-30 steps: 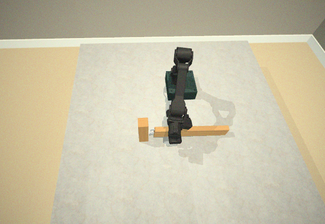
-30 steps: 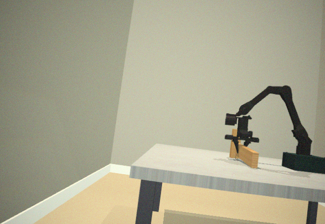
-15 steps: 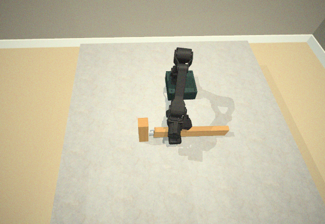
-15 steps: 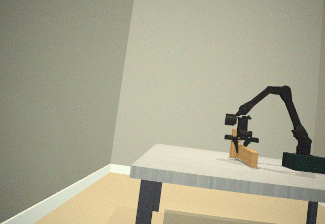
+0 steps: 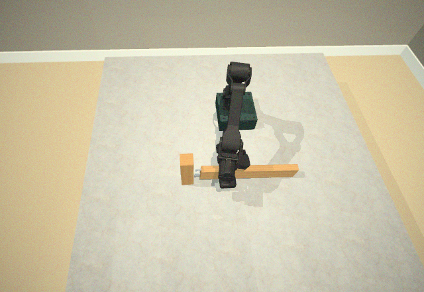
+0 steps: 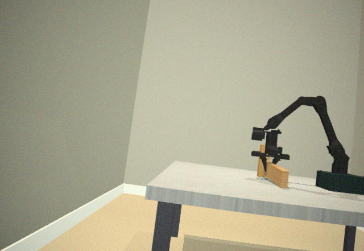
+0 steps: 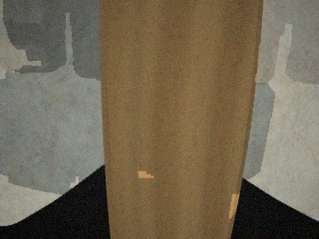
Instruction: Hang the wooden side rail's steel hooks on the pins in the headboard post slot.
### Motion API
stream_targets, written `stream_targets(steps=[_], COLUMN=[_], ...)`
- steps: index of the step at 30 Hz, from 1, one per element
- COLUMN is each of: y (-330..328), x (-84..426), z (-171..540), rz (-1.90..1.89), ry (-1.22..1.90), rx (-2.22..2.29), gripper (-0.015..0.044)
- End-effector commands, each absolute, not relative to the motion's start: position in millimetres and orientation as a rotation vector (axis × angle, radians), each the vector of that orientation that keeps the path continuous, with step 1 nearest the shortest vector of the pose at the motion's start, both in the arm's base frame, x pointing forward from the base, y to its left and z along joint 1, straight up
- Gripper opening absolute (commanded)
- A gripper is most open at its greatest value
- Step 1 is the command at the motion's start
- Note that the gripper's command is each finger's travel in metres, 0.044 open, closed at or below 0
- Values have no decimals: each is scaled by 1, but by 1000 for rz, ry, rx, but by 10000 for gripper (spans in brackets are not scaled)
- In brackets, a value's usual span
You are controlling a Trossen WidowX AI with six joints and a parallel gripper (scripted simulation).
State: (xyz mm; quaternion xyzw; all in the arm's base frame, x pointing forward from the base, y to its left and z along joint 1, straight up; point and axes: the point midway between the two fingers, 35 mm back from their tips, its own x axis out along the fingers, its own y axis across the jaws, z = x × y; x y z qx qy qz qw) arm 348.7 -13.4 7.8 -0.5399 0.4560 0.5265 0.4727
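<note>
The wooden rail runs roughly level from beside the post to the right in the top view. Its far end looks to be on or very near the table. The headboard post stands upright at the rail's hook end. The steel hooks show in a small gap between rail end and post; whether their tips touch the post I cannot tell. The slot and pins are hidden. My gripper is shut on the rail, nearer its hook end, with a finger on each side.
The arm's dark green base sits on the grey table behind the rail. The arm reaches over from it and hides part of the rail in the top view. The post is the nearest obstacle, left of the gripper there.
</note>
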Motion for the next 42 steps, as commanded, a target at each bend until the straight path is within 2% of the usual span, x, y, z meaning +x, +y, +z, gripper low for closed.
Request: stream_targets(steps=[1,42], y=[-15,-20], x=[351,352], z=[9,12], rz=[1278,1277], ry=[1112,1113], rx=[-1328,-1328], gripper=[0,0])
